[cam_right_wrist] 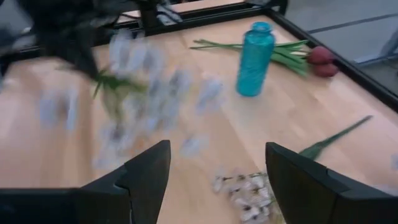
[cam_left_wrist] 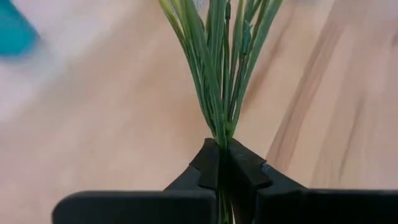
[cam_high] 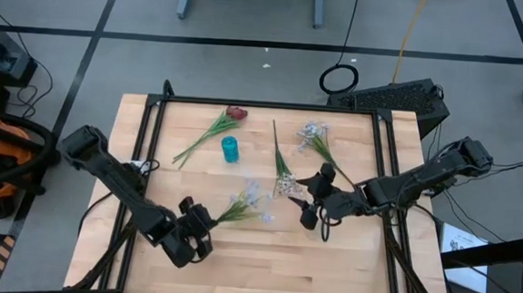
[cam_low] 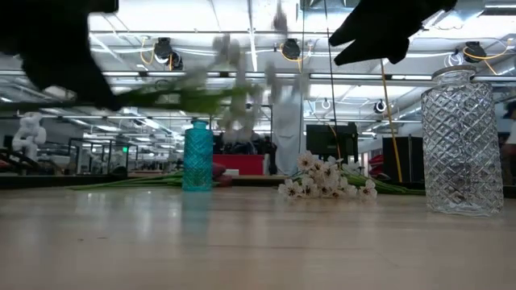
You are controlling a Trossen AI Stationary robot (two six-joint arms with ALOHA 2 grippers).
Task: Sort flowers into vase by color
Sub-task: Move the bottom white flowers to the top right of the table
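**Left hand has a pale spray pinched, right hand spread near the middle**

So the left hand (cam_high: pixel 197 226) sits toward the bench's front-left area, pressed together on the green stems of a pale blue spray (cam_high: pixel 247 201). The left wrist view shows the stems (cam_left_wrist: pixel 219 74) clamped right between the fingertips. The blossoms point toward the middle of the bench (cam_high: pixel 345 270), and in the low view they appear lifted off the wood.

The right hand (cam_high: pixel 311 204) is near the middle, a bit right, with its fingers (cam_right_wrist: pixel 144 171) spread wide and nothing between them. A white spray (cam_high: pixel 284 182) lies just beside it.

Toward the back edge: a red flower (cam_high: pixel 234 114) with long leaves, a small teal vase (cam_high: pixel 230 148) standing near it, and another pale spray (cam_high: pixel 313 133) at back right. A clear glass vase (cam_low: pixel 462 141) stands on the right in the low view.
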